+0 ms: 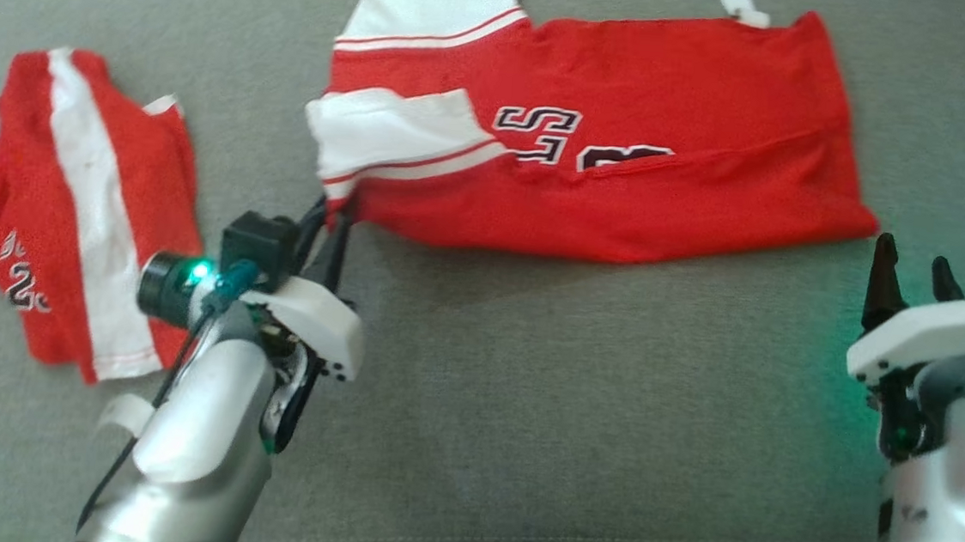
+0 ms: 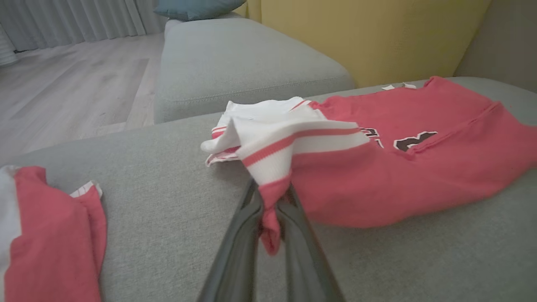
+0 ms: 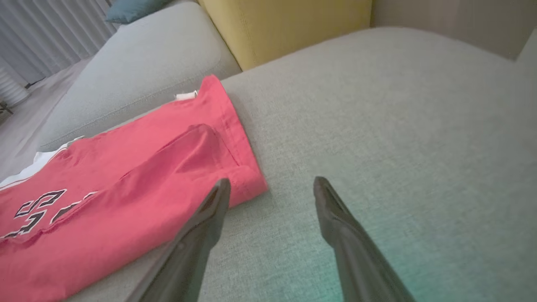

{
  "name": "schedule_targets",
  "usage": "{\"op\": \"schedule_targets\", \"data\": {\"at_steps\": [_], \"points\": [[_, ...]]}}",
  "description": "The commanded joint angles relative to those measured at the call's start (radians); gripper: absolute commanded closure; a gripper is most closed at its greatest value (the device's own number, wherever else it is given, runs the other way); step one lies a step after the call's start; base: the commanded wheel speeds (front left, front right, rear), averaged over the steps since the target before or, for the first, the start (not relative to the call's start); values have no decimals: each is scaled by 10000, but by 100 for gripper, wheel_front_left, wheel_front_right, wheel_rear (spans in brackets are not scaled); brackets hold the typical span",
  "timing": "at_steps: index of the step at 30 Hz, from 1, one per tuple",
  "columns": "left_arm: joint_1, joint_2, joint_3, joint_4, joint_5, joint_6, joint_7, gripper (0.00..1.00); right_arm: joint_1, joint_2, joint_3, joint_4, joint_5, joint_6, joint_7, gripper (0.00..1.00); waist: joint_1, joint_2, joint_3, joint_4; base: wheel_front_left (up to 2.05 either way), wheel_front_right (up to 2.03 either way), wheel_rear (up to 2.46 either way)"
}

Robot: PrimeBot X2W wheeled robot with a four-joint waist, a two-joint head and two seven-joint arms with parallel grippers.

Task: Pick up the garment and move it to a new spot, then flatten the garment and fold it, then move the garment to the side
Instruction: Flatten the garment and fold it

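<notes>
The garment (image 1: 675, 122) is a red jersey with white, red-striped sleeves and dark lettering, lying folded lengthwise across the far part of the grey sofa seat (image 1: 567, 398). My left gripper (image 1: 337, 212) is at its near left corner. In the left wrist view the left gripper (image 2: 270, 199) is shut on a pinch of red cloth from the garment (image 2: 377, 188), just below the white sleeve. My right gripper (image 1: 912, 279) stands open beside the near right corner. In the right wrist view the right gripper (image 3: 272, 184) holds nothing, and the garment (image 3: 126, 188) ends at its left finger.
A second red and white garment (image 1: 155, 168) lies crumpled at the left of the seat, also visible in the left wrist view (image 2: 50, 235). A yellow back cushion (image 2: 369, 37) rises behind the seat. Another grey seat (image 2: 239, 63) and wooden floor (image 2: 63, 84) lie beyond.
</notes>
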Motion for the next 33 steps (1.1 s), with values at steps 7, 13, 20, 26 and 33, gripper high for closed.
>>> {"op": "schedule_targets", "data": {"at_steps": [7, 13, 20, 26, 33], "points": [[-280, 290, -73, -1252, 324, -193, -120, 100, -1846, -9, -797, 1803, 37, -6, 181, 0, 0, 0, 496, 578, 0, 0, 0], [-265, 318, -223, -1511, 357, -246, -122, 100, -2875, -8, -1678, 3171, -574, -6, -26, 0, 0, 0, 864, 787, 0, 0, 0], [-302, 379, -232, -1488, 308, -236, -123, 100, -3464, -7, -2055, 4062, -1260, -6, -298, 100, 0, 0, 973, 767, 0, 0, 0], [-170, 490, -176, -1263, 215, -218, -123, 100, -3411, -7, -1997, 4112, -1666, -6, -1018, 100, 0, 0, 589, 597, 0, 0, 0], [400, 668, -127, -1003, 48, -137, -119, 100, -2724, -7, -1540, 4078, -1434, -6, -1581, 100, 0, 0, -366, 276, 0, 0, 0]]}}
